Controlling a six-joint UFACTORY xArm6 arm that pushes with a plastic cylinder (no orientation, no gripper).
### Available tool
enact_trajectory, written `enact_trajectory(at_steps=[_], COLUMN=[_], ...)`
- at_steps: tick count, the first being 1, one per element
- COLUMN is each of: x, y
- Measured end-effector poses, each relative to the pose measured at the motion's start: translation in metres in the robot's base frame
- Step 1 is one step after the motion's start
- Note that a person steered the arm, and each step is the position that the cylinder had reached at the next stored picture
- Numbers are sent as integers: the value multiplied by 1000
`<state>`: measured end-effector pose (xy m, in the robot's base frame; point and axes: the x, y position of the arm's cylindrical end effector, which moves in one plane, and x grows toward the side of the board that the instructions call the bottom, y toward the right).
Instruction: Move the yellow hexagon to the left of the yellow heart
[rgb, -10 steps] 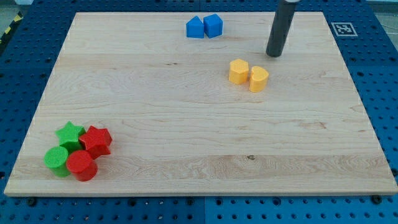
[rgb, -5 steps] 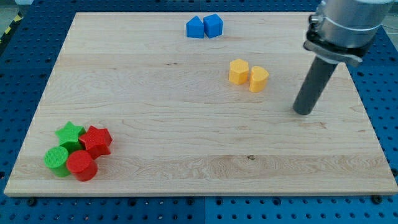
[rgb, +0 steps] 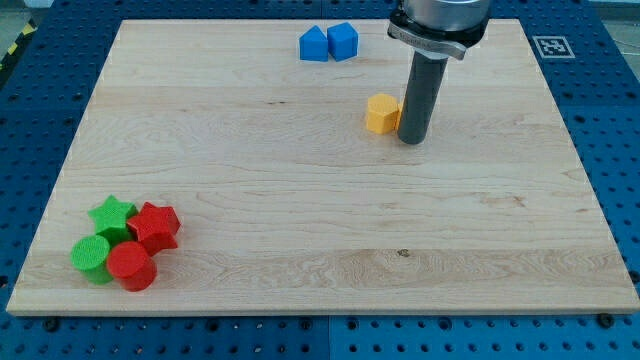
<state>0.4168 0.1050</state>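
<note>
While my tip (rgb: 411, 140) stands just right of the yellow hexagon (rgb: 381, 114), holding nothing, the yellow heart is hidden behind the rod. Also on the wooden board (rgb: 300, 220): two blue blocks (rgb: 328, 43), two green (rgb: 103, 236), two red (rgb: 142, 245).

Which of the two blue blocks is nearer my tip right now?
The blue block on the view's right; its twin lies farther left of my tip.
</note>
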Motion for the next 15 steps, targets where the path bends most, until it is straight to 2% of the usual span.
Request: enact_trajectory(at_steps=[2, 5, 7, 8, 11, 12, 14, 15], x=[-11, -68, -61, -77, -79, -79, -81, -107], y=[16, -12, 33, 35, -19, -21, 21, -9])
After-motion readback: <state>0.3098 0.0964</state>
